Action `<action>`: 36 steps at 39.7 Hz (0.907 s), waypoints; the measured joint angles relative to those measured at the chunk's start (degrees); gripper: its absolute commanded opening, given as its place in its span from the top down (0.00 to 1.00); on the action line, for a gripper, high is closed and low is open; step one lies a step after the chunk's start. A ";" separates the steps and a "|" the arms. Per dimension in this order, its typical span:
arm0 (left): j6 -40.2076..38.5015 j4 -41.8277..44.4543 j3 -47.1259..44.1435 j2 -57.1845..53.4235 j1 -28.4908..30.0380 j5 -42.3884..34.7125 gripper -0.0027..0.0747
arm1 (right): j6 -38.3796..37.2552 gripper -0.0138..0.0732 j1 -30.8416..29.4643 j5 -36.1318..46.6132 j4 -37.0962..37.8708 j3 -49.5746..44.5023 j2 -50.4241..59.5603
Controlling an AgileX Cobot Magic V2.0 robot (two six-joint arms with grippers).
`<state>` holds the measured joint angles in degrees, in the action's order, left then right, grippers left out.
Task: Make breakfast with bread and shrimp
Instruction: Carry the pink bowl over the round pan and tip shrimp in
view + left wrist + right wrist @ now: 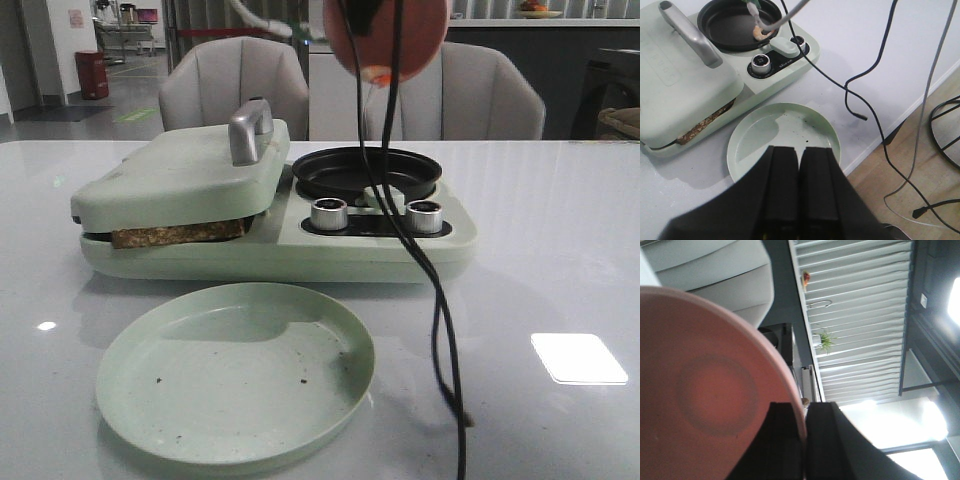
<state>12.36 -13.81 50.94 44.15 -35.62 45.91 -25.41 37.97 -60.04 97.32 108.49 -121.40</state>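
Observation:
The bread (180,235) lies pressed under the shut lid (190,165) of the pale green breakfast maker; only its brown edge shows, also in the left wrist view (705,125). My right gripper (805,407) is shut on the rim of a pink plate (385,35), holding it tilted steeply high above the black round pan (365,170). The shrimp (378,75) hangs at the plate's lower rim. In the left wrist view the shrimp (760,32) shows over the pan's near rim. My left gripper (800,152) is shut and empty above the pale green plate (785,130).
The pale green plate (235,370) sits in front of the maker, bare but for crumbs. Two metal knobs (330,213) stand below the pan. A black cable (440,330) hangs down across the table's right front. The table edge (890,130) is near the plate.

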 measured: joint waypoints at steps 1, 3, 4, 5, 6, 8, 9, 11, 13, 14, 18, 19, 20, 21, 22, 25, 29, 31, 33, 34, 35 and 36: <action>0.00 0.00 0.00 0.00 0.00 0.00 0.84 | 0.10 0.79 0.00 -0.13 0.11 0.27 0.39; 0.00 0.00 0.00 0.00 0.00 0.00 0.84 | 0.20 0.79 0.00 -0.26 0.37 0.68 0.94; 0.00 0.00 0.00 0.00 0.00 0.00 0.84 | 0.20 0.79 0.00 -0.34 0.37 0.78 1.06; 0.00 0.00 0.00 0.00 0.00 0.00 0.84 | 0.06 0.79 0.00 -0.34 0.13 0.78 1.22; 0.00 0.00 0.00 0.00 0.00 0.00 0.84 | -0.21 0.79 0.00 -0.34 -0.55 0.78 1.22; 0.00 0.00 0.00 0.00 0.00 0.00 0.84 | -0.68 0.79 0.00 0.17 -2.40 0.58 1.22; 0.00 0.00 0.00 0.00 0.00 0.00 0.84 | -0.79 0.79 -0.12 0.48 -3.95 0.46 0.96; 0.00 0.00 0.00 0.00 0.00 0.00 0.84 | -0.89 0.79 -0.22 0.89 -5.87 -0.17 0.03; 0.00 0.00 0.00 0.00 0.00 0.00 0.84 | -0.89 0.79 -0.36 0.71 -6.90 -0.68 -1.35; 0.00 0.00 0.00 0.00 0.00 0.00 0.84 | -0.89 0.79 -0.36 0.59 -7.18 -0.94 -2.00; 0.00 0.00 0.00 0.00 0.00 0.00 0.84 | -0.89 0.79 -0.36 0.18 -7.57 -1.56 -4.26; 0.00 0.00 0.00 0.00 0.00 0.00 0.84 | -0.89 0.79 -0.36 0.18 -7.57 -1.56 -4.43; 0.00 0.00 0.00 0.00 0.00 0.00 0.84 | -0.89 0.79 -0.36 0.18 -7.57 -1.56 -4.54; 0.00 0.00 0.00 0.00 0.00 0.00 0.84 | -0.89 0.79 -0.36 0.18 -7.15 -1.56 -4.54; 0.00 0.00 0.00 0.00 0.00 0.00 0.84 | -0.89 0.79 -0.36 0.16 -6.52 -1.56 -4.54; 0.00 0.00 0.00 0.00 0.00 0.00 0.84 | -0.89 0.79 -0.36 -0.55 -4.57 -1.56 -4.00; 0.00 0.00 0.00 0.00 0.00 0.00 0.84 | -0.89 0.79 -0.36 -1.83 -1.84 -1.56 -3.23; 0.00 0.00 0.00 0.00 0.00 0.00 0.84 | -0.89 0.79 -0.36 -1.89 -1.08 -1.56 -2.55; 0.00 0.00 0.00 0.00 0.00 0.00 0.84 | -0.89 0.79 -0.36 -1.89 -0.68 -1.56 -1.77; 0.00 0.00 0.00 0.00 0.00 0.00 0.84 | -0.89 0.79 -0.36 -1.89 -0.52 -1.56 -1.40; 0.00 0.00 0.00 0.00 0.00 0.00 0.84 | -0.89 0.79 -0.36 -1.89 -0.39 -1.56 -1.05; 0.00 0.00 0.00 0.00 0.00 0.00 0.84 | -0.89 0.79 -0.36 -1.89 -0.28 -1.56 -0.51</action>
<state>12.36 -13.81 50.94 44.15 -35.62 45.91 -26.30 37.61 -61.92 97.04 106.93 -121.90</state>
